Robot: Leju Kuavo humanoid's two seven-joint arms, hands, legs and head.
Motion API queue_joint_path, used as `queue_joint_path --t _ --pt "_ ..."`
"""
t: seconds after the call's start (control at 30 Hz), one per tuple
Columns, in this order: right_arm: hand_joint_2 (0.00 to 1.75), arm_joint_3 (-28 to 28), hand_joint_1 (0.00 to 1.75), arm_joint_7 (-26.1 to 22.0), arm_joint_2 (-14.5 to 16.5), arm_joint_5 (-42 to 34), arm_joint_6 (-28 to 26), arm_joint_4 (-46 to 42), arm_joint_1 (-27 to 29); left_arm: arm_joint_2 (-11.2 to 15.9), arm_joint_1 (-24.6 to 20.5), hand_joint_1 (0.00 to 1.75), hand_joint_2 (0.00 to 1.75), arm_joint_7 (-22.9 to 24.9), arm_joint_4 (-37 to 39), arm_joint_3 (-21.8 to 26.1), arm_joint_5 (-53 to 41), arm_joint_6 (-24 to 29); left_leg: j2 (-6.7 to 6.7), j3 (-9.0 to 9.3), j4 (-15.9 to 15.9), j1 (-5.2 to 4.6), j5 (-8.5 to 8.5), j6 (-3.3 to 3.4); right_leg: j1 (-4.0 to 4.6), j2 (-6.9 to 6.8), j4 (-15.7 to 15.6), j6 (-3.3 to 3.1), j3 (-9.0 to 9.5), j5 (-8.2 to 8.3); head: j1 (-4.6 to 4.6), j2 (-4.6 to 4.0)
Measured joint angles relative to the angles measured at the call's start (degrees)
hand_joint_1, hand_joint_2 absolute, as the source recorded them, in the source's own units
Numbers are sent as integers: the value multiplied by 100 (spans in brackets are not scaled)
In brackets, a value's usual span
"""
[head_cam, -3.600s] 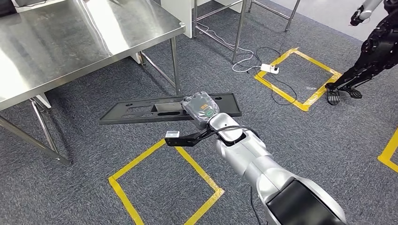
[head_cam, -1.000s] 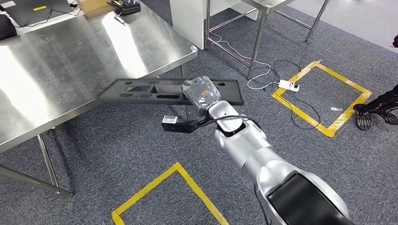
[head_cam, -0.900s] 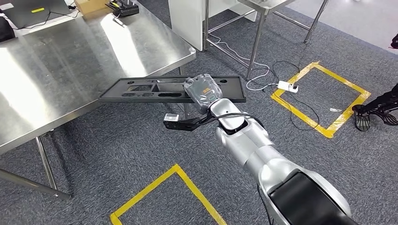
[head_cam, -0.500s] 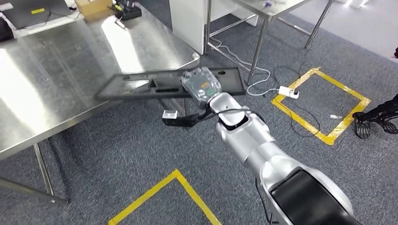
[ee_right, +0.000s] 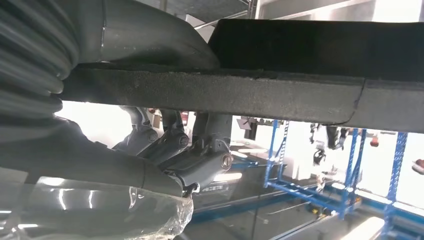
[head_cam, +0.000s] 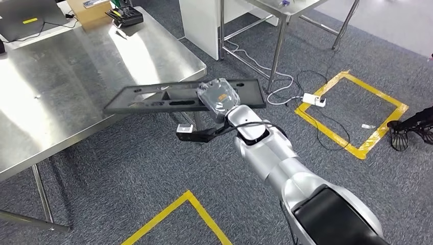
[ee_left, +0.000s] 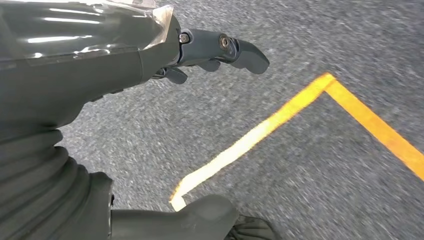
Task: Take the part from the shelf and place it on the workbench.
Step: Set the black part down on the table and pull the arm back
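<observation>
The part (head_cam: pixel 153 99) is a long flat black panel with cut-outs. My right hand (head_cam: pixel 218 98) grips it near its right half and holds it level in the air. Its left end reaches over the front corner of the steel workbench (head_cam: pixel 66 76). In the right wrist view the part (ee_right: pixel 300 75) is a dark slab, with my right hand (ee_right: pixel 100 150) clamped around it, thumb on one face and fingers (ee_right: pixel 170 145) on the other. My left hand (ee_left: pixel 100 75) hangs over the carpet with its fingers (ee_left: pixel 220 47) apart and nothing in them.
On the workbench's far end lie a laptop (head_cam: pixel 25 15), a cardboard box (head_cam: pixel 89 9) and a black device (head_cam: pixel 125 15). A second table's legs (head_cam: pixel 275 46) stand behind. Cables and a power strip (head_cam: pixel 312 99) lie by a yellow tape square (head_cam: pixel 357 102). Another robot's foot (head_cam: pixel 408 133) is at the right.
The whole view has shifted as I came closer to the workbench. The part, earlier over the carpet beside the bench, now has its left end over the bench's corner, still in my right hand.
</observation>
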Motion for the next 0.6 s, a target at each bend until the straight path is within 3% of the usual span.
queue_joint_path --t 0.07,0.1,0.13,0.2,0.23,0.27,0.33,0.43,0.5,0.57,0.6 --pt "175 -13 150 -27 28 -5 -2 1 28 0 3 0 175 -2 1 3 0 0 -1 -487 699 0 -259 -18 44 4 0 -73 65 -64 -13 0" --pt "175 -14 150 -33 37 -5 -2 2 51 -1 9 0 175 -3 2 3 0 0 -1 -645 832 -1 -277 -9 70 9 0 -93 107 -100 -15 0" --pt "175 -15 150 -38 43 -5 -2 2 71 0 15 0 175 -3 2 4 0 0 -1 -692 748 -6 -160 17 94 16 0 -102 158 -139 -13 0" --pt "175 -18 150 -39 55 -5 -3 2 88 6 21 0 175 -3 2 7 0 1 1 -497 44 -46 371 135 132 27 -7 -104 273 -221 -10 0" --pt "175 -19 150 -40 62 -5 -3 1 83 15 17 0 175 -2 2 10 0 2 10 -356 -332 -82 565 206 153 30 -12 -94 321 -257 -3 0" --pt "175 -20 150 -40 69 -5 -3 1 73 22 12 0 175 -2 2 12 0 6 15 -246 -605 -121 655 264 157 33 -20 -77 348 -288 2 0" --pt "175 -20 150 -43 87 9 -3 0 63 30 7 0 175 3 -4 20 2 27 20 -141 -815 -184 626 342 167 37 -9 -5 389 -296 8 0" --pt "175 -19 150 -56 115 58 -4 0 53 15 18 0 175 18 -10 48 8 77 19 93 -961 -179 708 415 176 33 155 103 400 -348 11 0" --pt "175 -18 150 -69 129 90 -3 0 15 8 3 0 175 17 -12 72 17 92 23 188 -1004 -157 715 424 145 28 600 115 159 -588 22 0" --pt "175 -17 150 -78 132 102 -3 2 9 -1 -10 0 175 12 -13 87 31 90 9 196 -998 -157 682 423 113 28 1270 121 -267 -826 28 0" --pt "175 -16 150 -79 128 104 -3 3 28 -9 -7 0 175 11 -13 90 39 89 2 201 -989 -154 660 412 95 28 1454 144 -425 -858 28 0"
